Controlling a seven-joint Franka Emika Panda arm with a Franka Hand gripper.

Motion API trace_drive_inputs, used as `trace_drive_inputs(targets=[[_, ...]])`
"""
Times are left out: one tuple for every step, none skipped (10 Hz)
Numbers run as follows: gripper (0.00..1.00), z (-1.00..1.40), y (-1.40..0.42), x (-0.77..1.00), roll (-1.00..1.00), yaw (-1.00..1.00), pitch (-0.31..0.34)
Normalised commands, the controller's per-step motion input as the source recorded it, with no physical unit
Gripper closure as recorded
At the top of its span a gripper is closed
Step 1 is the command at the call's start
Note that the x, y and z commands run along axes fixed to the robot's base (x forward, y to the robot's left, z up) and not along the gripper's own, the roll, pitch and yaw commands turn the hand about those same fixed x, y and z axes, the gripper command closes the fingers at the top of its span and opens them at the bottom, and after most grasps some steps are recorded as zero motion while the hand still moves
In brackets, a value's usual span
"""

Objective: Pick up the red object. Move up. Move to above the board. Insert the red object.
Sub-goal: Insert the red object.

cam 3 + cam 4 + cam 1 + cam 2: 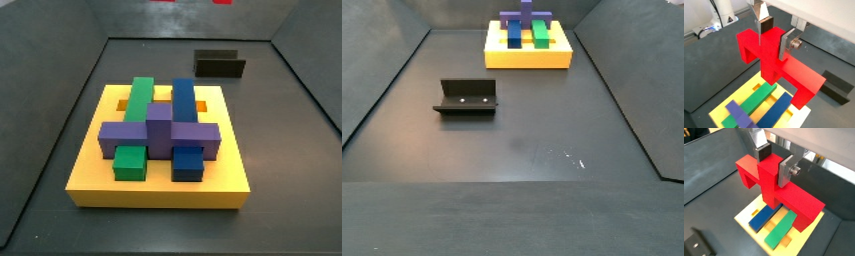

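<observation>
The red object [777, 62], a bright red blocky piece with a long bar, square legs and a central upright stub, hangs in the air above the board [739, 94] in both wrist views, its glossy faces catching the light. The gripper [774, 34] pinches the stub between its two flat silver fingers [788, 44], the dark pad of one pressed flat against the red surface; seen in a wrist view from the opposite side, the gripper [776, 162] shows the same clamp on the red object [777, 190], with the board [751, 214] directly below. The board is a yellow square slab carrying a green block [139, 95] and a blue block [183, 97] lying side by side, crossed by a purple block [159, 133], with orange slots [201, 105] showing at the blue block's outer side. In a side view the board [158, 185] fills the floor's centre and the fixture [221, 64], a dark bracket, stands beyond it; in a side view from farther back the fixture [468, 97] sits nearer the camera than the board [528, 58]. Neither side view shows the gripper, and only slivers of the red piece show at the top edge of one. No brand, label or legible writing appears on any piece.
</observation>
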Motion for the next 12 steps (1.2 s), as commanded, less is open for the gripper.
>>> trace_drive_inputs(targets=[[1.0,-0.02,0.0,0.0,0.0,0.0,0.0],[1.0,-0.11,0.0,0.0,0.01,0.0,-0.014],[1.0,-0.2,0.0,0.0,0.06,0.0,-0.021],[1.0,-0.18,0.04,0.0,0.07,0.0,0.0],[1.0,-0.14,0.06,0.0,0.06,0.0,0.0],[1.0,-0.21,0.05,0.0,0.09,0.0,0.0],[1.0,-0.3,0.04,0.0,0.1,0.0,-0.011],[1.0,-0.37,0.05,0.07,0.11,0.0,-0.034],[1.0,-0.44,0.03,0.19,0.17,0.0,-0.02],[1.0,-0.53,0.05,0.25,0.21,0.04,-0.019],[1.0,-0.55,0.03,0.18,0.18,0.07,-0.054],[1.0,-0.67,0.0,0.26,0.19,0.03,-0.139]])
